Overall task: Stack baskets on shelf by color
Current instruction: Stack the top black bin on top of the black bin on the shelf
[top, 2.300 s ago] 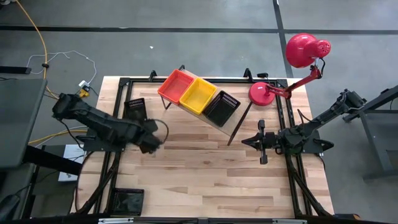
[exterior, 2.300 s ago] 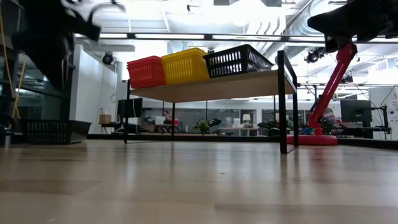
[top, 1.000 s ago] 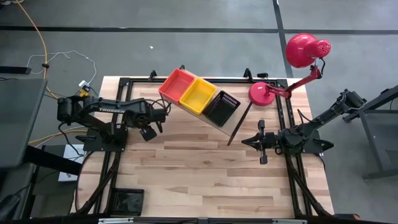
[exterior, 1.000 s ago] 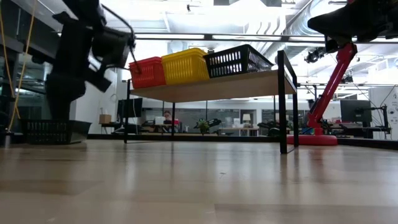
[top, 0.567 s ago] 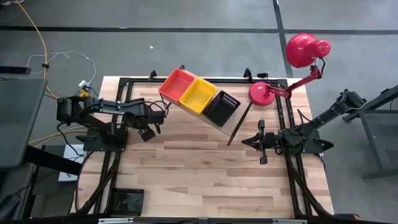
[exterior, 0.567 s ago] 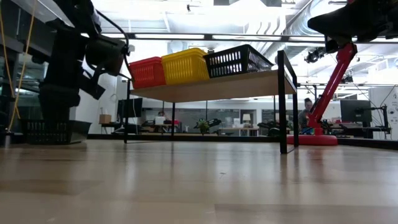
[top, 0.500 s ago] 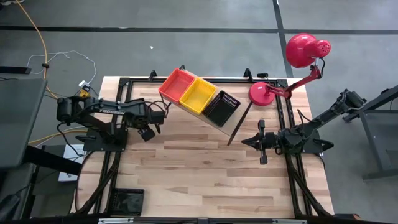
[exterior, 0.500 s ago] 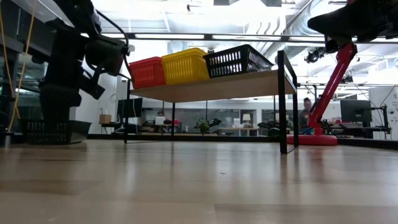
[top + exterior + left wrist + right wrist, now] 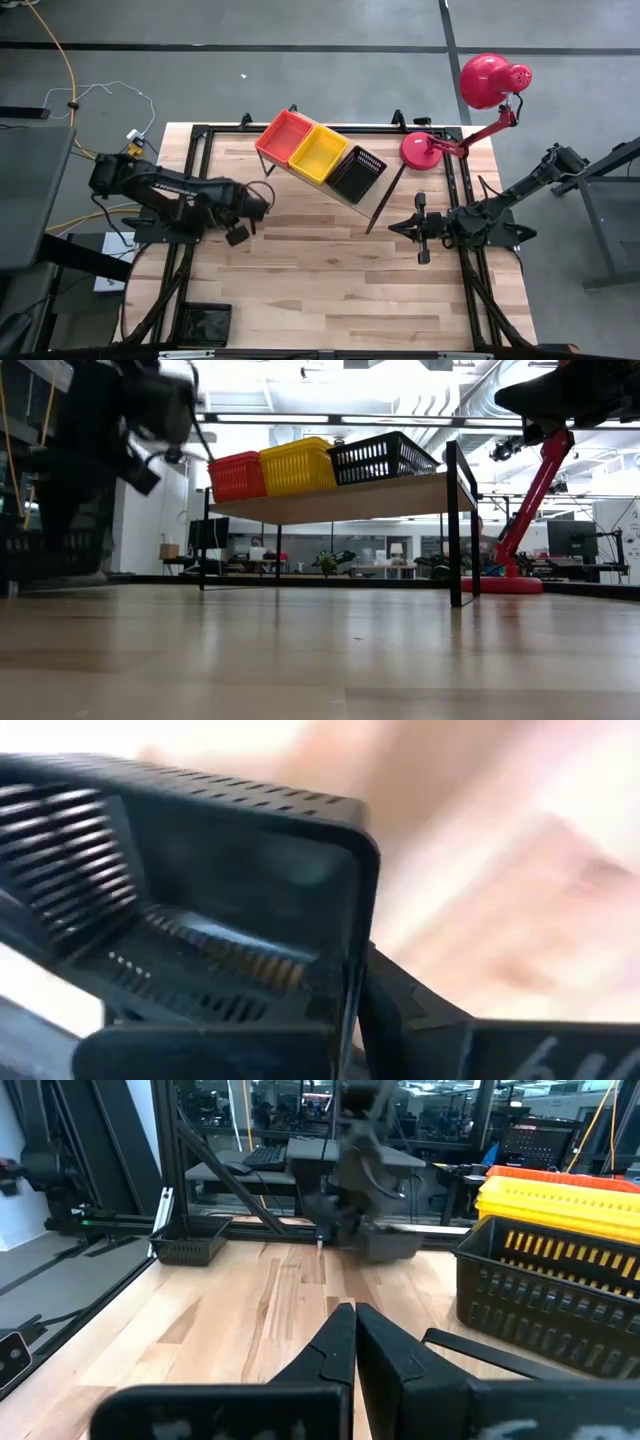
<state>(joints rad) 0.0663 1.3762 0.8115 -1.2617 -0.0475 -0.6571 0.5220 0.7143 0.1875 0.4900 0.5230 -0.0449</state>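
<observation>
Where left gripper [image 9: 238, 236] jaws clamp: black basket [image 9: 190, 910] rim

Both arms are dark, nearly black, built of chunky jointed segments; the left arm [image 9: 165, 190] has small white lettering along its upper link and a thin black cable looping out near the wrist. The right arm [image 9: 520, 195] is slimmer toward the shoulder and ends in a narrow, pointed pair of fingers [image 9: 352, 1342]. Those fingers are matte black, wedge-shaped, tapering from a broad flat base.
</observation>
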